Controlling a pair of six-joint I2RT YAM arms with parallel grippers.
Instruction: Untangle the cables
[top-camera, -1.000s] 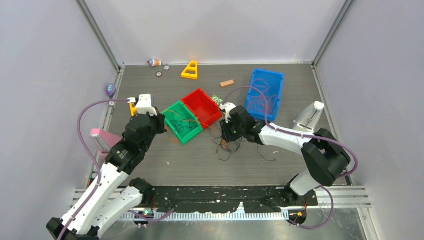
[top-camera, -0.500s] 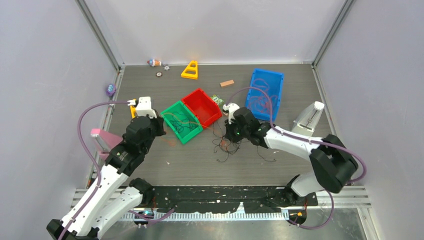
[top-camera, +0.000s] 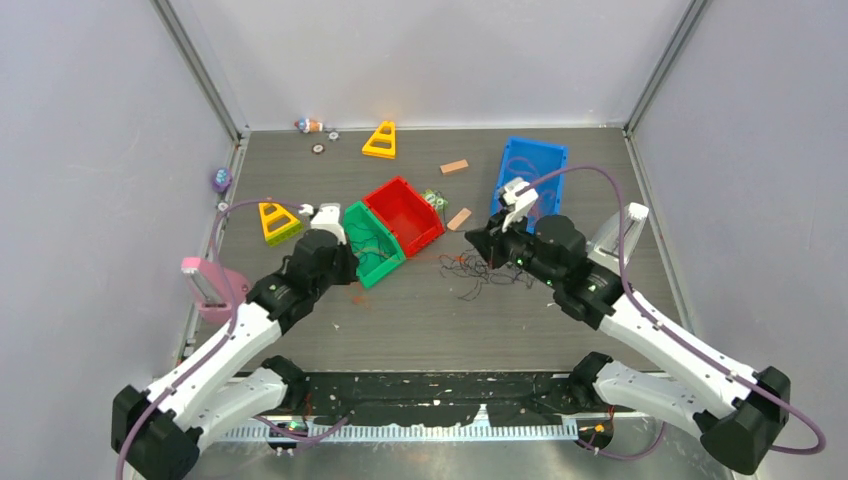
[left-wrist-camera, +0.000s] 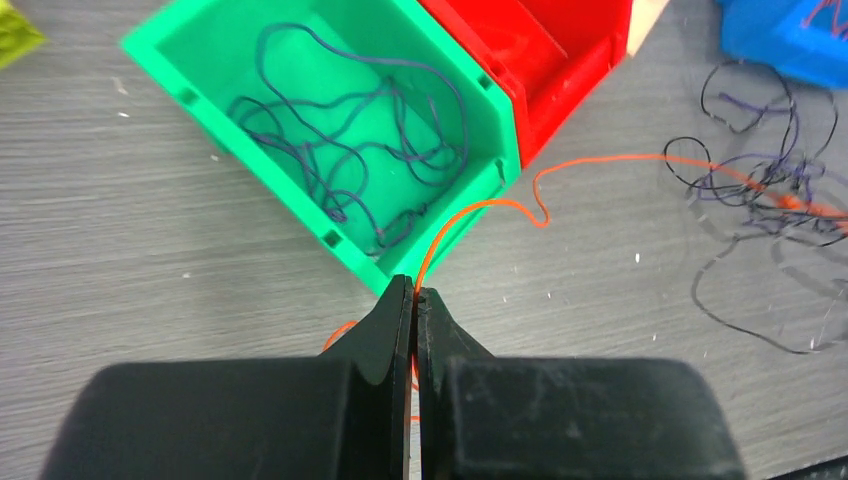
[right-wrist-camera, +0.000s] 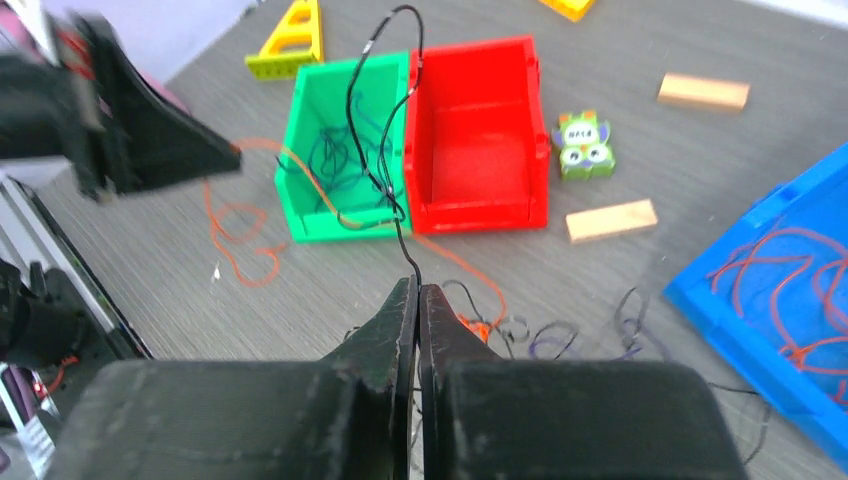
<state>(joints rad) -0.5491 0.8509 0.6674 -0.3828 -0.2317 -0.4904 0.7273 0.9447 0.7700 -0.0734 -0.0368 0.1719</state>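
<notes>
1. Tangle of thin black and dark purple cables (top-camera: 478, 275) lies loose on the grey wood-grain table (top-camera: 400, 320), between the two arms and just in front of the red plastic bin (top-camera: 403, 213).
2. The left gripper (left-wrist-camera: 413, 292) has its fingers pressed tight together on a thin orange-red cable (left-wrist-camera: 600, 158), right at the near corner of the green plastic bin (left-wrist-camera: 185, 60).
3. From that pinch the orange-red cable bends past the green bin's corner and runs across the table into the tangle.
4. Inside the green bin sits a loose bundle of dark purple cables (left-wrist-camera: 340, 140).
5. The right gripper (right-wrist-camera: 417, 287) is lifted above the tangle, its fingers squeezed onto a single thin black cable (right-wrist-camera: 404, 240).
6. In the right wrist view that black cable curves away from the fingertips in a tall loop, drawn across the green and red bins.
7. A blue plastic bin (top-camera: 535, 147) stands to the right of the red one, with several orange-red cables (right-wrist-camera: 790, 270) curled inside.
8. A small wooden block (top-camera: 460, 218) lies between the red and blue bins, and a little green owl block (right-wrist-camera: 580, 145) sits just beside the red bin.
</notes>
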